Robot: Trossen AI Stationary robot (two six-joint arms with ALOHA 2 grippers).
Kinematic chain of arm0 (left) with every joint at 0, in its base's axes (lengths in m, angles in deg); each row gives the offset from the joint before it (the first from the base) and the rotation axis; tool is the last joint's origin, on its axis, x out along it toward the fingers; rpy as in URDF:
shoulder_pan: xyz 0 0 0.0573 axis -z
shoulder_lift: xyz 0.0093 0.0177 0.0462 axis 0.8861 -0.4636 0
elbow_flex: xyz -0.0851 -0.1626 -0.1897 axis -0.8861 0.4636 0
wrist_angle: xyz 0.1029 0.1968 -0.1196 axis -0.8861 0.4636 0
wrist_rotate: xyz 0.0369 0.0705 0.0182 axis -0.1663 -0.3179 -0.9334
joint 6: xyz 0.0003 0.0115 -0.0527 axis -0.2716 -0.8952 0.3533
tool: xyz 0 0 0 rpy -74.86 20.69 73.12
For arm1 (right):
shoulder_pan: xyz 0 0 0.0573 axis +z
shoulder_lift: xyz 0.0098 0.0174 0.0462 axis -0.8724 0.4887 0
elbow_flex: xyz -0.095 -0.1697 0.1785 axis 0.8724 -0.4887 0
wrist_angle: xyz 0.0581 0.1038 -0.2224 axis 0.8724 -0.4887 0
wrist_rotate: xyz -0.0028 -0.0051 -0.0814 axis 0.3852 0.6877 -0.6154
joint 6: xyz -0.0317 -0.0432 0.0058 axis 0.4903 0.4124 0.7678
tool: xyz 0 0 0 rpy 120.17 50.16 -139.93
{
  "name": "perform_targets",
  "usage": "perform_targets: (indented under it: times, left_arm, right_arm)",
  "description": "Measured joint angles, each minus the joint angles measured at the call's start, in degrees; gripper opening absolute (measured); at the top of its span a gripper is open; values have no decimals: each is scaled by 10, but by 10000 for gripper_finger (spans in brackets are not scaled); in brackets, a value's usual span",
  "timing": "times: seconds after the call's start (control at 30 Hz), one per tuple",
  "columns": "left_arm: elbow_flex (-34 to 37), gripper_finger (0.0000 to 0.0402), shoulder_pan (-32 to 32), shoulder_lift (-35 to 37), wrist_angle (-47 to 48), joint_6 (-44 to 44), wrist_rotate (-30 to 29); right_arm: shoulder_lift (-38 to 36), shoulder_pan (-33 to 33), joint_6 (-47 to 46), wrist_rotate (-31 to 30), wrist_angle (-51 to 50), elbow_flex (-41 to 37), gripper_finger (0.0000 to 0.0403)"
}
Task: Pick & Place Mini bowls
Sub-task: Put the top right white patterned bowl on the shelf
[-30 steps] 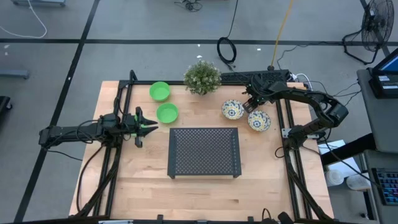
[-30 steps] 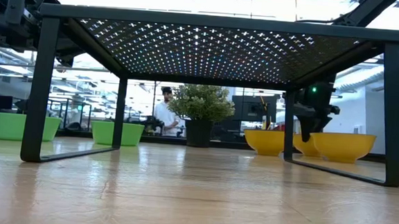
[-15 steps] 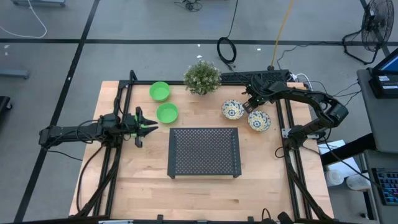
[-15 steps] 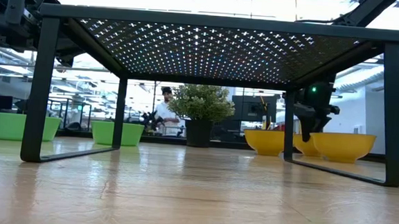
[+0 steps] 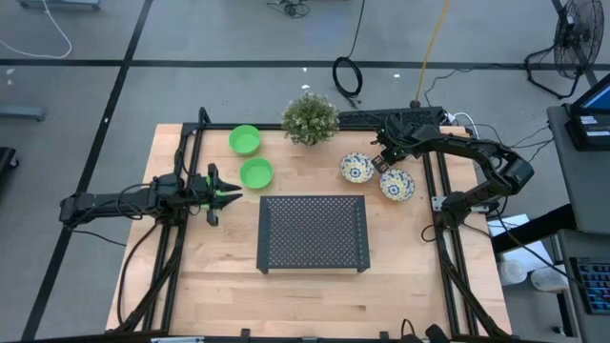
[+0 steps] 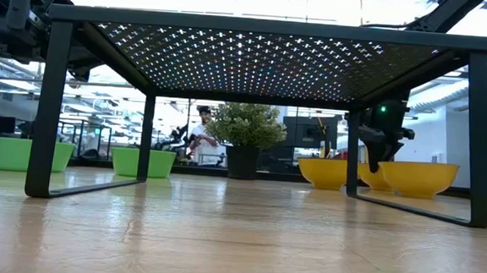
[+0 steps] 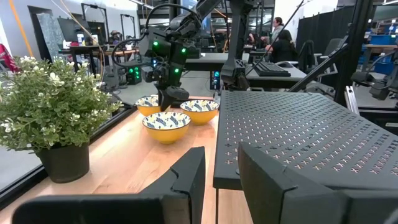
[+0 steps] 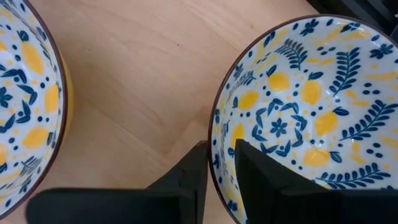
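Note:
Two green mini bowls (image 5: 245, 140) (image 5: 255, 172) stand on the table at the far left. Two white, blue-and-yellow patterned mini bowls (image 5: 356, 169) (image 5: 396, 185) stand at the far right. A third patterned bowl (image 7: 148, 103) is hidden under my right arm in the high view. My right gripper (image 5: 383, 164) points down between the patterned bowls and is part open around the rim of the right-hand one (image 8: 298, 118). My left gripper (image 5: 227, 193) waits level at the table's left, just left of the nearer green bowl, its fingers a little apart and empty. My right gripper straddles the patterned bowl's rim (image 8: 216, 134), on the side facing the neighbouring bowl (image 8: 25, 106). One finger (image 8: 261, 180) is inside the bowl and one (image 8: 186, 183) is outside. The fingers come from above, pointing down. The bowl stands upright with its base on the table (image 6: 419, 179).
A black perforated rack (image 5: 313, 233) stands in the middle of the table. A potted plant (image 5: 310, 118) stands at the far edge between the green and the patterned bowls. Black frame rails (image 5: 181, 238) run along both sides. People show in the room beyond.

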Motion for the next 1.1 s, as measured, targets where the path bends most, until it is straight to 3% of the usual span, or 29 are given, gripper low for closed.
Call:
perform_targets:
  times: [1.1]
  left_arm:
    - [0, 99, 0, 0, 0, 0, 0]
  right_arm:
    - [-1, 0, 1, -2, 10, 0, 17]
